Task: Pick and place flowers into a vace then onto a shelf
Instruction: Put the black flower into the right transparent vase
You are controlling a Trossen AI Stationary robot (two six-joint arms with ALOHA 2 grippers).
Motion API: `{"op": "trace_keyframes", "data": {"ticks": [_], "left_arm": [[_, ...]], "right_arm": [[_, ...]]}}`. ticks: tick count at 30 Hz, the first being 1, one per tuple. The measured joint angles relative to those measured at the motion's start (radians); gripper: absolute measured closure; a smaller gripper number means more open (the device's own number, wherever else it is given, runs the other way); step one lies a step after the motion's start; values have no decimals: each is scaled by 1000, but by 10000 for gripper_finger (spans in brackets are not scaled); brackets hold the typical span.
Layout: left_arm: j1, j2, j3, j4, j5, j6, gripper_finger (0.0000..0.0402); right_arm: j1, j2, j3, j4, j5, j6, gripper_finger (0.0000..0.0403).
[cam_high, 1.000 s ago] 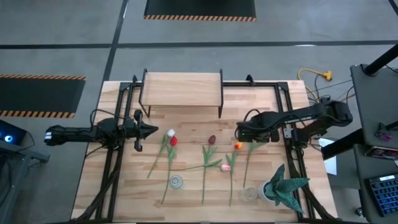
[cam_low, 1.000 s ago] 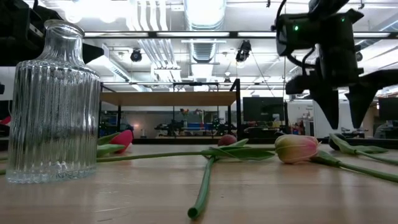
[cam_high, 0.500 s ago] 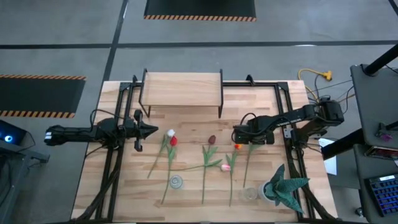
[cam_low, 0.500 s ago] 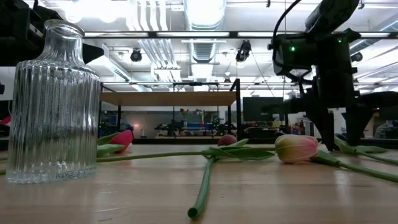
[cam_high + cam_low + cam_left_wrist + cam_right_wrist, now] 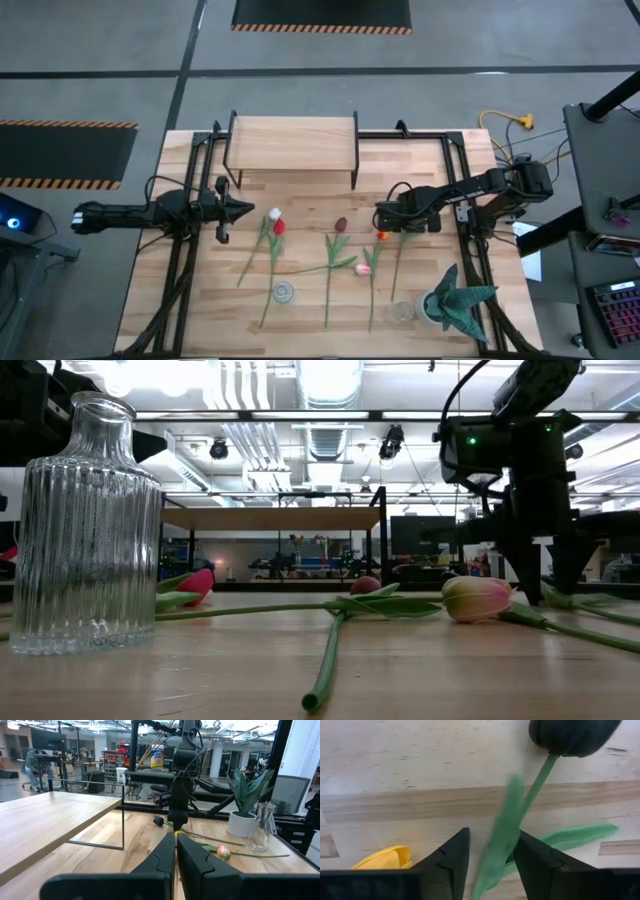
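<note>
Several tulips lie flat on the table point(image 5: 300, 250): white point(image 5: 275, 213), red point(image 5: 279, 227), dark maroon point(image 5: 341, 224), black, orange-yellow point(image 5: 381, 235) and pink point(image 5: 363, 268). The ribbed glass vase point(image 5: 284, 292) stands near the front edge. The shelf point(image 5: 293, 140) stands at the far edge. My right gripper point(image 5: 383, 222) is open and points down between the black point(image 5: 575, 735) and yellow point(image 5: 382, 857) heads, its tips low by the table point(image 5: 543, 575). A green leaf point(image 5: 502, 840) sits between its fingers. My left gripper point(image 5: 235, 209) is shut and waits left of the white tulip. My right gripper point(image 5: 491, 845) comes from above with one finger on each side of a green leaf point(image 5: 505, 830) beside the black tulip's stem point(image 5: 540, 780). Whether a finger touches the leaf, I cannot tell.
A spiky plant in a white pot point(image 5: 455, 300) and a small glass bottle point(image 5: 401, 311) stand at the near right corner. Black frame rails point(image 5: 462, 200) run along both sides of the table. A person point(image 5: 37, 762) sits far off in the room.
My right gripper has come down toward the table, stopping with its fingertips low beside the yellow tulip. The flowers, vase and left arm have kept still.
</note>
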Motion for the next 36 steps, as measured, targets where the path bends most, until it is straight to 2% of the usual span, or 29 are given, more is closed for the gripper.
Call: {"op": "trace_keyframes", "data": {"ticks": [14,23,36], "left_arm": [[0,0,0,0,0,0,402],[0,0,0,0,0,0,402],[0,0,0,0,4,0,402]], "right_arm": [[1,-5,-1,-8,5,-65,389],[2,-122,24,-56,52,-71,391],[1,-475,89,-44,296,-119,392]]}}
